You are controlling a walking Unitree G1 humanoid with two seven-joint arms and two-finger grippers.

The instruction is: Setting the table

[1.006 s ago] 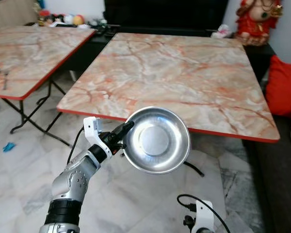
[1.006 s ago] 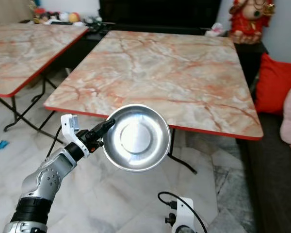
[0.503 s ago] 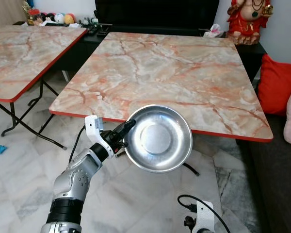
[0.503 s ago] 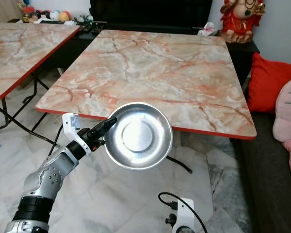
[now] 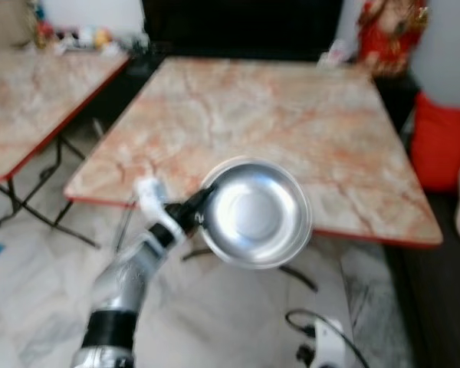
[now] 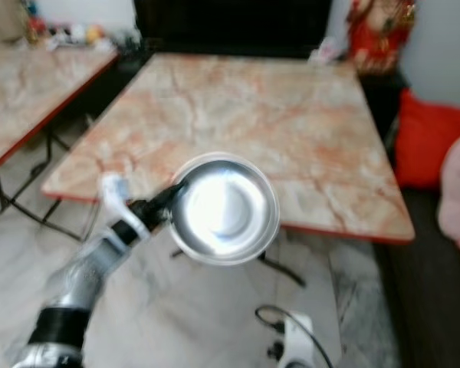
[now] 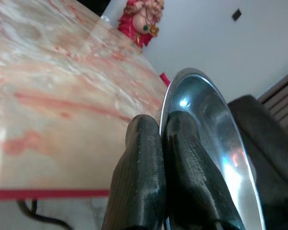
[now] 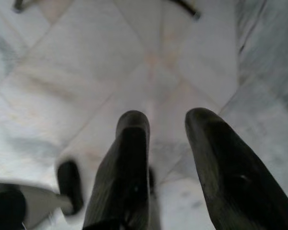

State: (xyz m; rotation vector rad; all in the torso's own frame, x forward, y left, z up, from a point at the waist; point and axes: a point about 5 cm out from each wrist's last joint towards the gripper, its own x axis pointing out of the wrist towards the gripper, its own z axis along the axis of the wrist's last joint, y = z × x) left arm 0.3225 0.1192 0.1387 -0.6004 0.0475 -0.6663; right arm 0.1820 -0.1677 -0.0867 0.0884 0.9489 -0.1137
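- Steel bowl [image 5: 254, 215]: round, shiny, held in the air above the near red edge of the marble-patterned table [image 5: 291, 123], tilted with its hollow facing the camera.
- Left gripper [image 7: 162, 139]: both black fingers [image 7: 139, 182] pressed together on the bowl's rim, one on the inner face and one on the outer.
- Left arm [image 5: 130, 276]: silver, reaching up from the lower left toward the table's near edge.
- Right gripper [image 8: 165, 158]: hanging low over the pale marble floor [image 8: 86, 72], fingers apart with nothing between them.
- Second table [image 5: 23, 100]: same top, standing to the left.
- Red figurine [image 7: 140, 21]: beyond the table's far corner.
- Head views: blurred.
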